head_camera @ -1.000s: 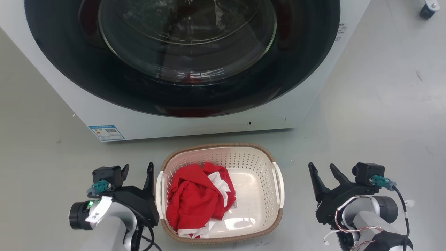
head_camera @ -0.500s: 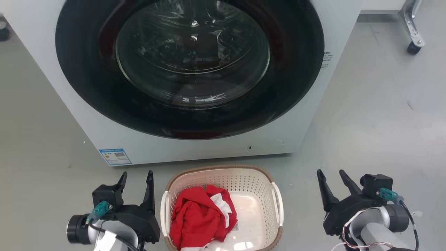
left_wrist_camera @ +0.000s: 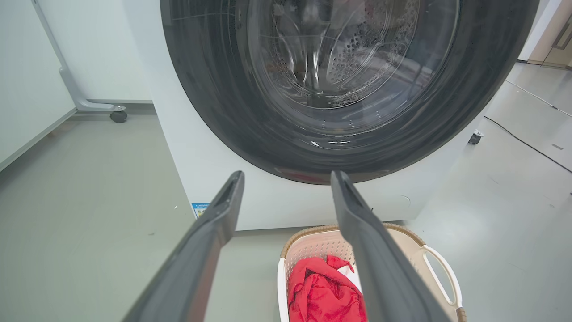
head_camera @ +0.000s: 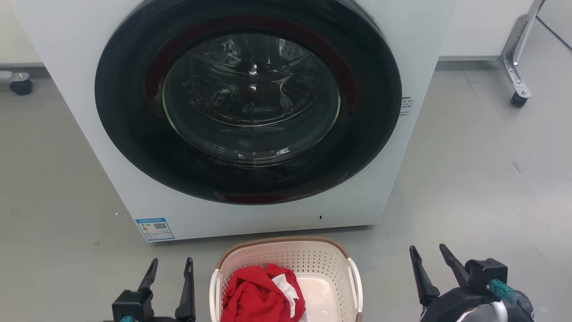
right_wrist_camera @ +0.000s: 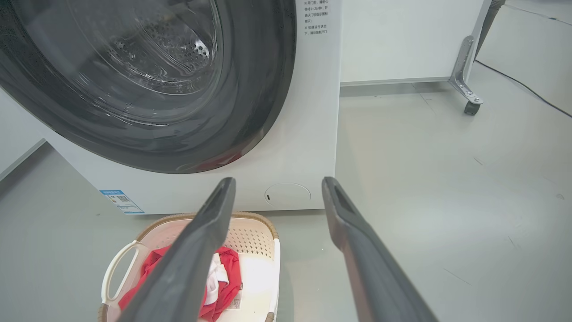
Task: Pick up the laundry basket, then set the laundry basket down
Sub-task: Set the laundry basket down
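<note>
Head view showed the laundry basket (head_camera: pixel 313 261) sitting on the gray floor (head_camera: pixel 491 179), close in front of the big white washing machine (head_camera: pixel 424 44). The basket was at the bottom middle of the picture, and the edge cut off its near end. A red and white cloth (head_camera: pixel 254 299) lay bunched up inside it, on its left side. The machine's round dark door (head_camera: pixel 250 98) faced the robot, and a small blue sticker (head_camera: pixel 154 228) sat on its lower left corner. The left gripper (head_camera: pixel 172 268) was near the basket's left side but did not touch it. Its two fingers were spread apart with nothing between them. The right gripper (head_camera: pixel 428 259) was farther off on the basket's other side, also spread apart and holding nothing. From the left wrist, the two dark fingers (left_wrist_camera: pixel 214 232) pointed at the machine, and the basket sat low down, partly hidden behind one of them, with a white loop handle (left_wrist_camera: pixel 440 273) showing. From the right wrist, the basket sat low on the left, partly behind a finger.
</note>
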Robot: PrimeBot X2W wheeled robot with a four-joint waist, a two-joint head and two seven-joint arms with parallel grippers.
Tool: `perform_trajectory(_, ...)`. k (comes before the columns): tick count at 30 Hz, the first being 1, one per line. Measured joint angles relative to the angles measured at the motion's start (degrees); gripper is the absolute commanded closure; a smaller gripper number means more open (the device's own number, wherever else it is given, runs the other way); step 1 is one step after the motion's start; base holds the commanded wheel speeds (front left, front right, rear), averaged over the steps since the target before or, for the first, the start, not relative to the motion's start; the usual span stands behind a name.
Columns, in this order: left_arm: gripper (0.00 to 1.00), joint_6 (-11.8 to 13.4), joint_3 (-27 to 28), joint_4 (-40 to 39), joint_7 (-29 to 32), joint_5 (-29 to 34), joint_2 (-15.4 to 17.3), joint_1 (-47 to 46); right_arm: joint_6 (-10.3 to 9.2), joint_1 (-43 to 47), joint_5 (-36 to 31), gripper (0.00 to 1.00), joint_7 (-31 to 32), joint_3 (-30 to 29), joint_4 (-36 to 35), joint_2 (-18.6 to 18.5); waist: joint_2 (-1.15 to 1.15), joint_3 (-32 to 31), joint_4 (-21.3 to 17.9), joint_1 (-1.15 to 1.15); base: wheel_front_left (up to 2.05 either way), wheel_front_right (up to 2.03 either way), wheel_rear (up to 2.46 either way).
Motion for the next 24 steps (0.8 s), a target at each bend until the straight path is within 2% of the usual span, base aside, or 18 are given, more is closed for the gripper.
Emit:
perform_trajectory(11,0.0,1.0,1.8,-8.5,0.0,1.1,-0.3,8.4,-2.01,8.6,-2.8,0.0,0.0,-2.8,-10.1,-1.6,0.0,-3.7,0.2,0.0,0.0,0.0,0.0)
perform_trajectory(24,0.0,1.4,3.2,-13.4,0.0,1.7,-0.6,12.6,-2.71,14.9,-6.0,0.0,0.0,-5.5,-18.3,-2.5,0.01,-4.6,0.4,0.01,0.0,0.0,0.0)
